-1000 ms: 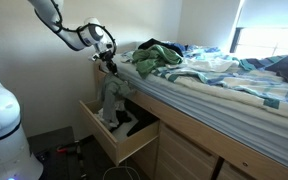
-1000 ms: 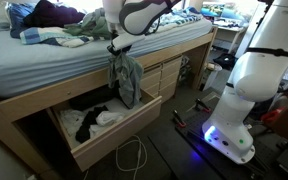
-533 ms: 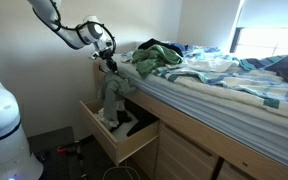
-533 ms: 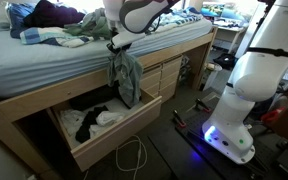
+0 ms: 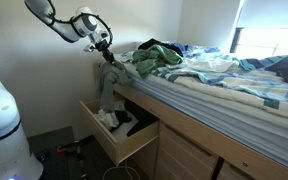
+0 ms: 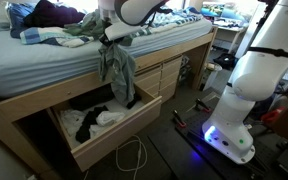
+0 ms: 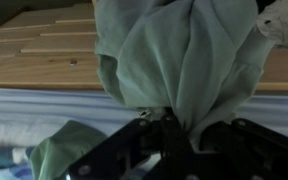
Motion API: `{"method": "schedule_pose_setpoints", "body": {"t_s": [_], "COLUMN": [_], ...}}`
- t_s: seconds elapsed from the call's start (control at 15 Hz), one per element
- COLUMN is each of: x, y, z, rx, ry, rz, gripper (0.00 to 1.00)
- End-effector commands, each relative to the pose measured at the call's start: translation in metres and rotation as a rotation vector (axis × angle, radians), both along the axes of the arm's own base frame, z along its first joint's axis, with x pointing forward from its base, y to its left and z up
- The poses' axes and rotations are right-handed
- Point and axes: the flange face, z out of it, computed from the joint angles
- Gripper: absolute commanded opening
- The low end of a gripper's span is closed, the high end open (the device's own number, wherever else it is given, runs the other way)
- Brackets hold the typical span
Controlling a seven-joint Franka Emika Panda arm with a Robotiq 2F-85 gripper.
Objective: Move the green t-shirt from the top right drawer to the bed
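My gripper (image 5: 106,52) is clamped tight on the green t-shirt (image 5: 108,90), which hangs off it as one long limp bundle beside the edge of the bed (image 5: 209,85). Its top is about level with the mattress and its bottom hem dangles over the open drawer (image 5: 112,140), so it's not on the bed yet. The same exterior view shows the heap of clothes (image 5: 154,56) on the bed right by my gripper, and you can also see into the drawer from there. In an exterior view from the opposite side, the t-shirt (image 6: 117,72) hangs clear above the drawer (image 6: 109,140). You can look straight in at the dark and white clothes (image 6: 90,122) left inside, plus a cable (image 6: 134,156) looped on the floor in front. The wrist view is the only one that really proves the grip. The fabric (image 7: 174,55) is bunched up and pinched right where my gripper (image 7: 167,118) closes, with wood planks (image 7: 44,50) behind it. It can't show the whole drawer or how far down the shirt hangs, though.
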Motion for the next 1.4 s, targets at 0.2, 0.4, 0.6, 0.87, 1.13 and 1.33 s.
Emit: {"method": "schedule_pose_setpoints", "body": {"t_s": [0.2, 0.4, 0.6, 0.87, 1.13, 1.33], "x": [-0.025, -0.009, 0.014, 0.014, 0.014, 0.032], "y": [0.01, 0.007, -0.003, -0.008, -0.004, -0.014], "z": [0.145, 0.184, 0.205, 0.195, 0.192, 0.211], "rx": [-0.042, -0.025, -0.018, -0.037, -0.036, 0.008], "ry": [-0.277, -0.399, -0.484, -0.452, -0.452, -0.533], "rz": [0.034, 0.032, 0.011, 0.019, 0.013, -0.048], "gripper": [0.05, 0.05, 0.05, 0.19, 0.05, 0.05]}}
